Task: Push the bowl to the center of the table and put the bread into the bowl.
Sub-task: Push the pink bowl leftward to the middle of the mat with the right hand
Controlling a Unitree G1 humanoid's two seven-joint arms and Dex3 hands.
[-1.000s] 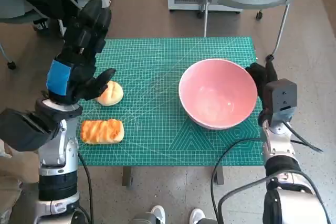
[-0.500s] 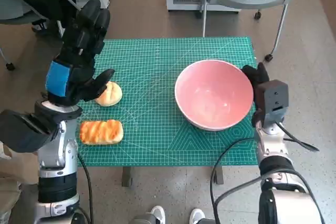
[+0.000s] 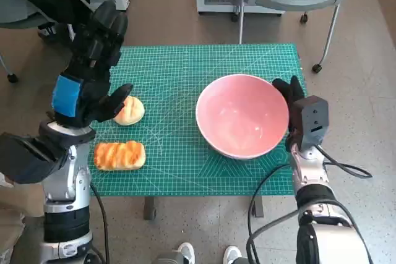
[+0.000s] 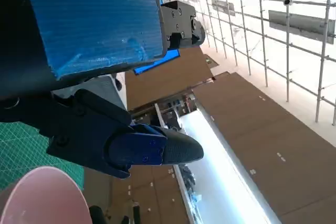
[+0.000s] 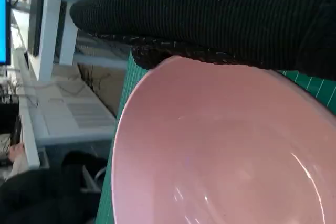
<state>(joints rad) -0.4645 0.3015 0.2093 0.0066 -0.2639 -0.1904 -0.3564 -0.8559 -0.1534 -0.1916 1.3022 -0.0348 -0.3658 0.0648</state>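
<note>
Head view, bowl: I'm seeing the pink bowl (image 3: 242,116) sitting upright on the green mat (image 3: 185,78), right of the middle, with nothing in it.
Head view, right hand: the gloved right hand (image 3: 288,96) is pressing against the bowl's right rim; whether its fingers are spread or together, I cannot tell from here.
Head view, left hand: the left hand (image 3: 93,60) is hovering over the mat's left edge, fingers apart and holding nothing, thumb pointing toward the round bun (image 3: 129,110).
Head view, bread: the round bun is lying just beside that thumb; the striped loaf (image 3: 120,155) is lying nearer me, at the mat's left front, well apart from the bowl.
Left wrist view: I'm looking past the blue tape at black fingers (image 4: 121,140) gripping nothing; a slice of bowl rim (image 4: 47,195) is showing in the corner.
Right wrist view: the glove (image 5: 220,19) is lying flat along the bowl's rim (image 5: 118,145), touching it; the fingers are hidden.
</note>
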